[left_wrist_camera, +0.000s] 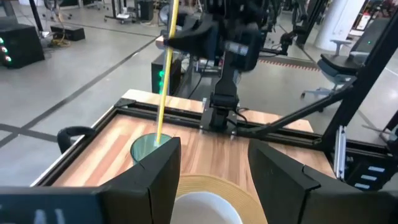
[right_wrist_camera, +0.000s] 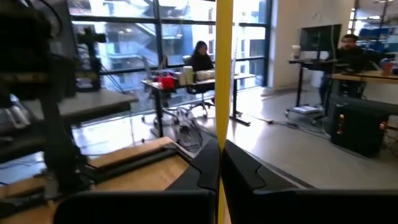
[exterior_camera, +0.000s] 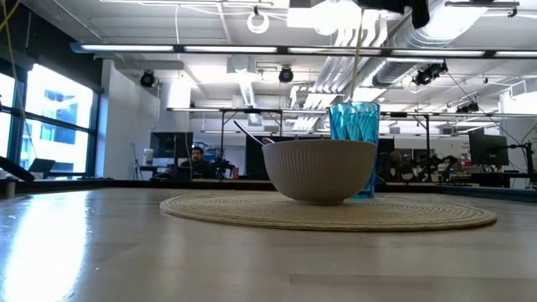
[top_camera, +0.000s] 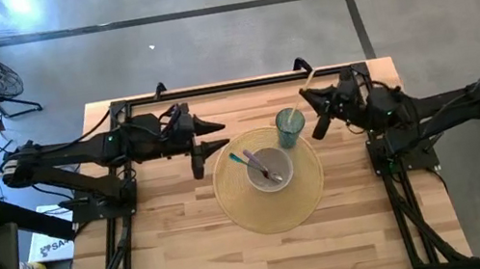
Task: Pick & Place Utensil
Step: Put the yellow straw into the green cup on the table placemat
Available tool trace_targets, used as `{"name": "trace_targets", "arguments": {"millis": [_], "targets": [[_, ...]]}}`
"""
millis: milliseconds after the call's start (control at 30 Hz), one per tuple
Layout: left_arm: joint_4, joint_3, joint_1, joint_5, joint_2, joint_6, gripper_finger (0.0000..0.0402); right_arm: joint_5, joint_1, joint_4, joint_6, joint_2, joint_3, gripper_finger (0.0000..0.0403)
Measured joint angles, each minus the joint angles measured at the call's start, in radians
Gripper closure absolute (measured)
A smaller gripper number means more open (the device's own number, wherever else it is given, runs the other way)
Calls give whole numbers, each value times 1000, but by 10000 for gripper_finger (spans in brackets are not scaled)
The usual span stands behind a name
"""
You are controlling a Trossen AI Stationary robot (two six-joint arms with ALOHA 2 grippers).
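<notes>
A thin yellow stick [left_wrist_camera: 166, 68] stands nearly upright, its lower end in the teal cup [top_camera: 291, 127] at the far edge of the round woven placemat [top_camera: 272, 209]. My right gripper [top_camera: 311, 101] is above the cup, shut on the stick. A pale ribbed bowl [exterior_camera: 319, 170] sits on the mat with a utensil [top_camera: 258, 164] leaning in it. My left gripper [top_camera: 215, 134] is open and empty, left of the mat, pointing toward the cup. My right gripper pinches the yellow stick's shaft [right_wrist_camera: 222, 124] between its two fingers, which lie across it. The stick runs steeply up and down through the hold; its upper end [top_camera: 313, 72] stands above the fingers and its lower end [left_wrist_camera: 158, 138] reaches into the teal cup.
Black frame rails [top_camera: 232, 86] run along the table's far edge and both sides. The strip of the wooden table [top_camera: 242, 261] nearer than the placemat is bare wood. A person [exterior_camera: 195, 159] sits far behind in the room.
</notes>
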Motion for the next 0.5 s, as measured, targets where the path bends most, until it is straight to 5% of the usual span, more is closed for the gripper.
{"name": "trace_targets", "arguments": {"millis": [267, 500], "targets": [[1, 0, 0, -31, -2, 6, 216, 20, 0, 53, 14, 46, -109, 384], [-11, 0, 1, -201, -35, 91, 216, 30, 0, 62, 59, 63, -120, 324]]}}
